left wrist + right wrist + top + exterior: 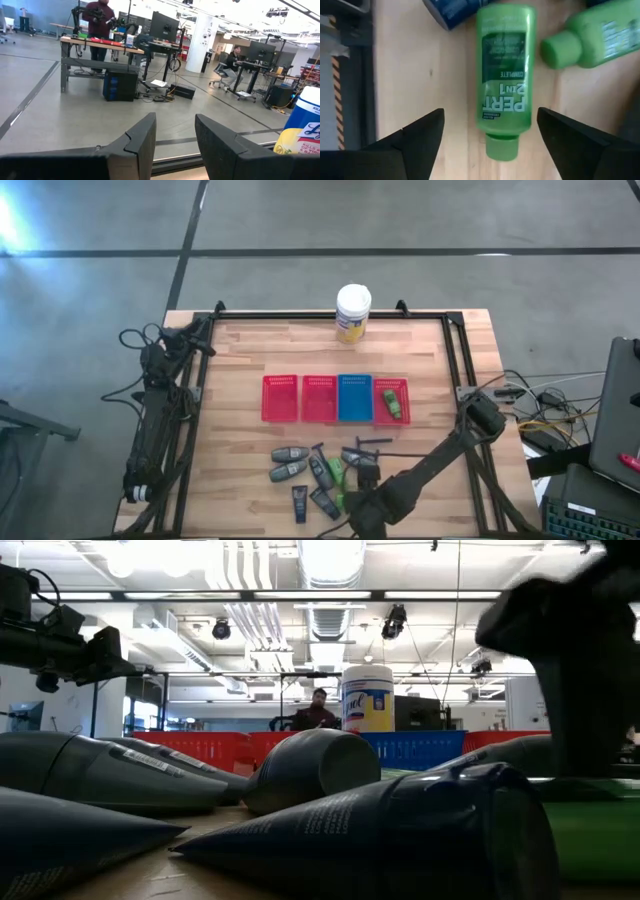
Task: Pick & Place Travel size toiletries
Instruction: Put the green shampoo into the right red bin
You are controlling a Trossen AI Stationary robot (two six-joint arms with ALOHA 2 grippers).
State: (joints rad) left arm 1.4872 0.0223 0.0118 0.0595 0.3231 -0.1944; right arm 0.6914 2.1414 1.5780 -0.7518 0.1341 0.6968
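The toiletries lie in a loose cluster near the table's near edge: grey oval bottles (288,461), black tubes (311,502), green bottles (337,471) and thin T-shaped sticks (374,442). One more green bottle (392,402) lies in the rightmost red tray. My right gripper (490,130) is open and points down over the cluster. Its fingers stand on either side of a green bottle (505,90) that lies flat on the wood, and they are apart from it. A second green bottle (590,35) lies beside it. My left gripper (175,145) is open and waits at the table's far left corner.
Three red trays and a blue tray (354,397) stand in a row across the table's middle. A white-lidded yellow-labelled jar (353,313) stands at the far edge. A dark tube (455,12) lies close to the flanked bottle. People are in the room beyond the table.
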